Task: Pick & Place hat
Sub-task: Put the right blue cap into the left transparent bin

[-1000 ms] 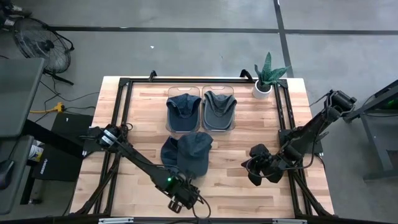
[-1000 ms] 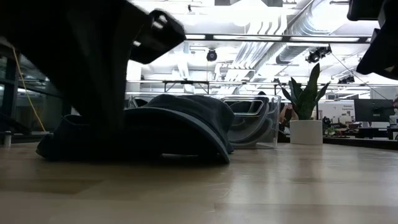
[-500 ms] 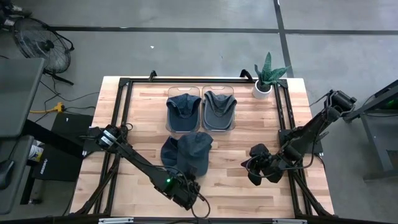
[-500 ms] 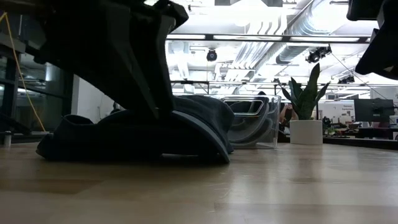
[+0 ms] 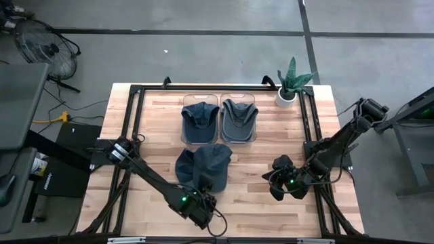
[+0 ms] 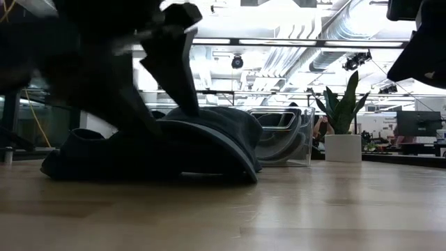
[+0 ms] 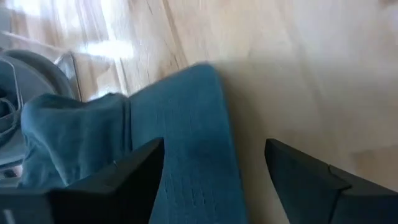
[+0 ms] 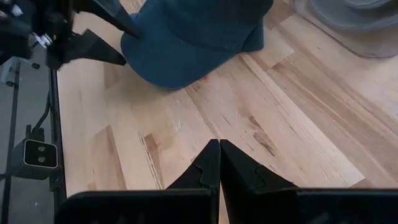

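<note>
**Left jaws spread at the brim of the loose blue hat**

A dark blue fabric cap [image 5: 211, 166] lies flat on the light wooden slatted surface [image 5: 258, 203], partly overlapping a second dark blue cap [image 5: 184, 165] beside it, both in front of the trays. The left gripper [image 5: 202, 202] sits low at the front of the surface, just at the cap's brim edge, its jaws released and spread wide with the blue brim [image 7: 193, 155] between them; nothing is clamped. Two clear plastic trays stand behind: the left tray [image 5: 200, 102] holds a dark blue hat, the right tray [image 5: 239, 100] a grey one. The right gripper [image 5: 278, 183] waits over the right side, jaws clenched and empty. A potted green plant [image 5: 293, 83] stands at the far right corner.
</note>
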You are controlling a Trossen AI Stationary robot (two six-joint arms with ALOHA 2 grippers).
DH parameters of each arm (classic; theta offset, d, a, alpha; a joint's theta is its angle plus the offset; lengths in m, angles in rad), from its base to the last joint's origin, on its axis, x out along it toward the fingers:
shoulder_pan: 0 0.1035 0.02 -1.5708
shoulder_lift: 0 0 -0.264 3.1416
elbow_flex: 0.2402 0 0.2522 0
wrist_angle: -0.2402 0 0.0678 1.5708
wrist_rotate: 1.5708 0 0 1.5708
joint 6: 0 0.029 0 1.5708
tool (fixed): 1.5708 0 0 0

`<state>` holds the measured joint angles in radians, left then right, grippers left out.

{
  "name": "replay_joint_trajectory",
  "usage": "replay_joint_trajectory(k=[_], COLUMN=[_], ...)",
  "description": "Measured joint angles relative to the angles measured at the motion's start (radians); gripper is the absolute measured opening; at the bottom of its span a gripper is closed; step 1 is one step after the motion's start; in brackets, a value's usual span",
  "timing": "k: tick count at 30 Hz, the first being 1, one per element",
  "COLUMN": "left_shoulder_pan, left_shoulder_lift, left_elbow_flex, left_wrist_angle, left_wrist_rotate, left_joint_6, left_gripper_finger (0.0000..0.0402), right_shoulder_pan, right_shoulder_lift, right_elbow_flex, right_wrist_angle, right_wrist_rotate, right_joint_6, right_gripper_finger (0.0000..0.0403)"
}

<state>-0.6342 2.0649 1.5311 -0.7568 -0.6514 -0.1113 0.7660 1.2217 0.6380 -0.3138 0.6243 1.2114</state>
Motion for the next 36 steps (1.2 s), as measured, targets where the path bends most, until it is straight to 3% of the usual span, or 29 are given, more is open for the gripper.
replay_joint_trajectory(k=[9, 14, 20, 26, 36], left_shoulder_pan=[-0.001, 0.000, -0.002, -0.001, -0.001], left_shoulder_lift=[0.070, 0.073, 0.072, 0.072, 0.070], left_elbow_flex=[0.000, 0.000, 0.025, 0.115, 0.332], left_wrist_angle=[-0.031, -0.032, -0.075, -0.168, -0.353], left_wrist_rotate=[-0.120, -0.238, -0.280, -0.279, -0.298], left_joint_6=[0.001, 0.002, 0.028, 0.028, 0.017], left_gripper_finger=[0.0278, 0.0264, 0.0181, 0.0025, 0.0007], right_shoulder_pan=[-0.001, 0.000, -0.001, -0.015, -0.047], right_shoulder_lift=[0.000, 0.000, 0.000, 0.001, 0.001], right_elbow_flex=[0.000, 0.000, 0.000, 0.000, 0.000], right_wrist_angle=[-0.002, -0.003, -0.004, -0.011, -0.021], right_wrist_rotate=[0.002, 0.002, 0.027, 0.019, 0.001], right_joint_6=[-0.003, -0.004, -0.004, -0.007, -0.007], right_gripper_finger=[0.0000, 0.0000, 0.0000, 0.0000, 0.0000])
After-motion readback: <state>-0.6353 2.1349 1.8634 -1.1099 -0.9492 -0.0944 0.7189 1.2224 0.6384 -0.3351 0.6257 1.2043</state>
